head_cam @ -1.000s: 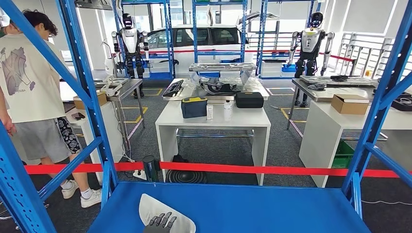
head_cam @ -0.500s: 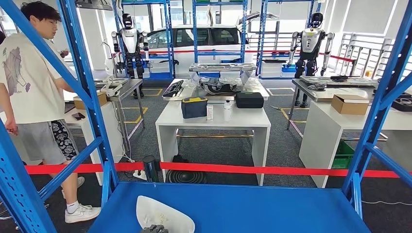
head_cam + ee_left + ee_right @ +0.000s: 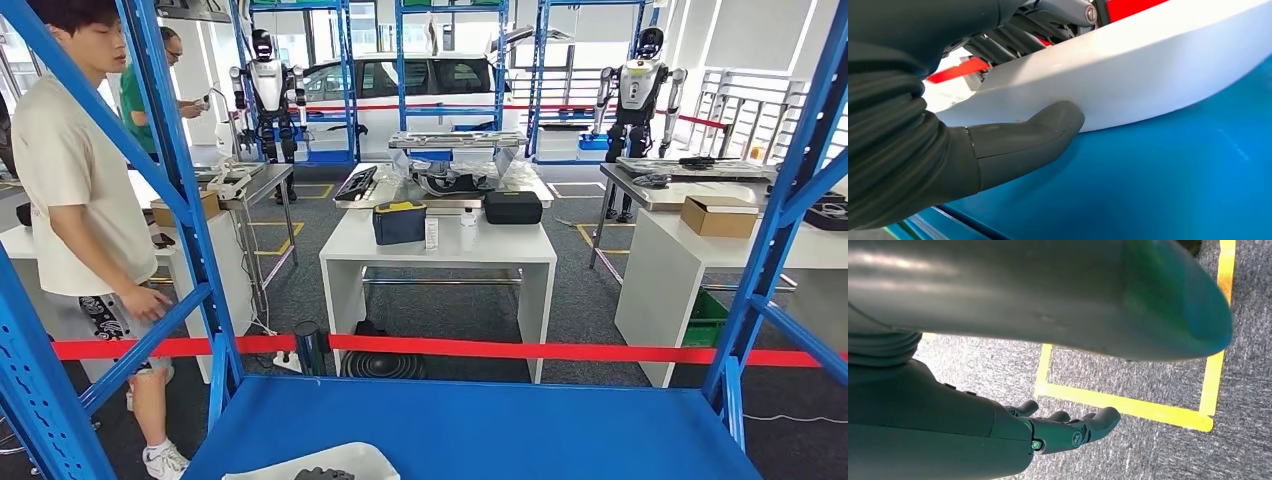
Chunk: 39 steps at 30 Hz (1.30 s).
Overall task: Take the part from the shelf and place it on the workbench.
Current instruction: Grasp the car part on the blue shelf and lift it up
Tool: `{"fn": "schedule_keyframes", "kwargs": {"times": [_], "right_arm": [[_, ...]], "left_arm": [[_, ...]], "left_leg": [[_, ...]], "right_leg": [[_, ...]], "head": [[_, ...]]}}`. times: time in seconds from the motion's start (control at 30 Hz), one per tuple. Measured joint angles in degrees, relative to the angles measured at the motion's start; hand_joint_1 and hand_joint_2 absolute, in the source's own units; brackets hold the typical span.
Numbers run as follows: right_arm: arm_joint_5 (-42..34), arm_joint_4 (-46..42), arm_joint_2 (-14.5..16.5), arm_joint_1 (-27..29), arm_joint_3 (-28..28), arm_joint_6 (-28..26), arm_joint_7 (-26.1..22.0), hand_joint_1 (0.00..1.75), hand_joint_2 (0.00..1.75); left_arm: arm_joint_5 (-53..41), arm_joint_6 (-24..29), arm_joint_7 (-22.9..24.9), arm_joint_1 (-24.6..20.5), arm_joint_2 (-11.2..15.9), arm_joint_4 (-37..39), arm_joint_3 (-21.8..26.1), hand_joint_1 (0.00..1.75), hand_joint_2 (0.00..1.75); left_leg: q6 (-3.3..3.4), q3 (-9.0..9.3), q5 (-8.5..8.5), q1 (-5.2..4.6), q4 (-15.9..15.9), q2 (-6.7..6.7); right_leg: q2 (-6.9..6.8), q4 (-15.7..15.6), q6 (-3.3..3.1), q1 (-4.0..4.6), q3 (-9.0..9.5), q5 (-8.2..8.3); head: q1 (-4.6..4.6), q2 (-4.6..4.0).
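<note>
A white, curved, shell-like part (image 3: 335, 460) lies at the near edge of the blue shelf board (image 3: 500, 425), low in the head view. My left hand (image 3: 322, 473) grips it: the left wrist view has my thumb (image 3: 1023, 140) pressed against the part's (image 3: 1148, 65) underside and my dark fingers (image 3: 1013, 35) over its top edge, just above the blue board (image 3: 1158, 190). My right hand (image 3: 1068, 430) hangs beside my body over grey carpet, fingers loosely extended and holding nothing.
Blue shelf uprights (image 3: 185, 210) (image 3: 775, 230) frame the board on both sides. Red barrier tape (image 3: 560, 351) runs behind the shelf. Beyond it stands a white table (image 3: 440, 245) with a bag and bottles. A person (image 3: 80, 190) stands close at the left.
The white part and my left hand have slid back toward me, dropping lower in the head view. The person at the left has stepped closer to the shelf.
</note>
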Motion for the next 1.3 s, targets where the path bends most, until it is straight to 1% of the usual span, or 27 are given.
{"fn": "schedule_keyframes", "kwargs": {"times": [0.13,0.23,0.37,0.47,0.53,0.6,0.77,0.97,1.0,1.07,1.1,1.13,1.17,1.2,1.23,1.27,1.3], "right_arm": [[0.02,0.00,-0.02,0.01,0.00,0.00,0.00,0.00,0.00],[0.14,0.00,-0.02,0.01,0.01,0.00,0.00,0.00,0.00],[0.39,0.00,-0.02,0.00,0.08,0.00,-0.02,0.00,0.00],[0.48,0.00,-0.05,0.01,0.13,0.00,-0.04,0.00,0.00],[0.25,0.00,-0.11,0.01,0.13,0.00,-0.10,0.00,0.00],[-0.16,0.00,-0.21,0.01,0.13,0.00,-0.19,0.00,0.00],[-1.02,0.00,-0.53,0.00,0.13,0.00,-0.94,0.00,0.00],[-1.79,0.00,-0.60,-0.01,0.09,0.00,-1.73,0.00,0.00],[-1.92,0.00,-0.60,-0.01,0.08,0.00,-1.88,0.00,0.00],[-2.09,0.00,-0.69,-0.01,0.03,0.00,-2.09,0.00,0.00],[-2.13,0.00,-0.78,-0.01,0.00,0.01,-2.11,0.00,0.00],[-2.17,0.00,-0.87,0.00,-0.02,0.01,-2.13,0.00,0.00],[-2.20,0.00,-0.96,-0.01,-0.03,0.01,-2.13,0.00,0.00],[-2.22,0.00,-0.99,0.00,-0.04,0.02,-2.14,0.00,0.00],[-2.26,0.00,-1.03,0.00,-0.04,0.02,-2.14,0.00,0.00],[-2.32,0.00,-1.09,0.02,-0.05,0.02,-2.16,0.00,0.00],[-2.39,0.00,-1.15,0.03,-0.05,0.02,-2.17,0.00,0.00]], "left_arm": [[0.95,0.08,-2.18,-0.01,-0.12,-0.14,0.88,1.75,1.75],[1.82,2.14,-4.06,0.03,-0.41,-0.24,1.92,1.75,1.75],[3.08,4.36,-7.26,-0.14,-1.55,-0.68,3.44,1.75,1.75],[3.63,6.09,-10.15,-1.20,-2.75,-1.38,4.43,1.75,1.75],[3.76,7.05,-11.31,-2.94,-3.57,-2.03,4.76,1.75,1.75],[3.73,7.26,-11.84,-5.67,-4.39,-2.84,5.03,1.75,1.75],[2.67,5.74,-12.02,-13.16,-6.30,-5.91,5.20,1.75,1.75],[2.47,3.14,-12.71,-18.03,-7.67,-9.70,5.18,1.75,1.75],[2.73,2.40,-12.84,-18.73,-7.87,-10.48,5.17,1.75,1.75],[3.72,0.68,-13.15,-19.69,-8.23,-12.45,5.16,1.75,1.75],[4.29,-0.16,-13.24,-19.95,-8.40,-13.56,5.16,1.75,1.75],[4.79,-0.87,-13.32,-20.13,-8.55,-14.61,5.15,1.75,1.75],[5.12,-1.38,-13.32,-20.25,-8.66,-15.45,5.15,1.75,1.75],[5.38,-1.78,-13.32,-20.31,-8.73,-16.10,5.13,1.75,1.75],[5.66,-2.10,-13.31,-20.28,-8.75,-16.57,5.10,1.75,1.75],[6.08,-2.52,-13.31,-20.20,-8.74,-17.02,5.05,1.75,1.75],[6.64,-3.04,-13.31,-20.12,-8.71,-17.46,4.99,1.75,1.75]], "left_leg": [[0.00,0.03,0.00,0.00,0.00,0.00],[0.00,0.04,0.00,0.00,0.00,0.00],[0.01,0.09,0.01,-0.04,0.01,-0.02],[0.01,0.31,0.04,-0.07,0.05,-0.01],[0.01,0.34,0.06,-0.08,0.10,-0.02],[0.00,0.28,0.06,-0.08,0.14,-0.02],[0.06,0.18,0.02,-0.12,0.23,-0.02],[0.68,-0.45,-0.14,-0.42,0.73,-0.02],[0.84,-0.46,-0.03,-0.47,0.73,-0.02],[1.24,-0.09,0.80,-0.27,-0.05,0.09],[1.53,0.10,1.38,-0.07,-0.63,0.19],[1.75,0.19,1.90,0.16,-1.18,0.30],[1.89,0.08,2.23,0.29,-1.40,0.42],[2.01,-0.19,2.36,0.33,-1.38,0.48],[1.99,-0.51,2.41,0.35,-1.20,0.56],[1.94,-0.86,2.42,0.41,-0.91,0.63],[1.84,-1.24,2.41,0.53,-0.53,0.68]], "right_leg": [[-0.01,0.00,0.00,0.01,0.03,0.00],[-0.02,0.00,0.00,0.02,0.04,0.00],[-0.03,0.00,0.01,0.03,0.03,0.00],[-0.04,-0.01,0.03,0.04,-0.03,0.03],[-0.04,-0.01,0.06,0.05,-0.10,0.06],[-0.04,-0.01,0.09,0.06,-0.13,0.07],[-0.03,-0.05,0.15,0.01,-0.13,0.11],[-0.01,-0.15,0.61,-0.26,-0.15,0.29],[-0.01,-0.26,0.78,-0.31,-0.12,0.44],[0.04,-0.51,1.21,-0.28,-0.06,0.60],[0.03,0.00,1.38,-0.24,-0.33,-0.04],[0.02,1.57,1.51,-0.20,-1.01,-1.36],[-0.02,4.31,1.59,-0.28,-2.15,-3.27],[-0.04,7.89,1.74,-0.31,-3.61,-5.29],[-0.04,11.37,1.94,-0.40,-4.98,-6.79],[-0.06,13.54,2.18,-0.57,-5.68,-7.32],[-0.08,13.80,2.46,-0.78,-5.49,-6.88]], "head": [[0.00,0.00],[0.01,0.00],[0.00,0.00],[0.00,0.00],[0.01,0.00],[0.01,0.00],[0.02,0.00],[0.01,0.00],[0.01,0.00],[0.01,0.00],[0.02,0.00],[0.02,0.00],[0.03,0.00],[0.03,0.00],[0.03,0.00],[0.03,0.00],[0.03,0.00]]}}
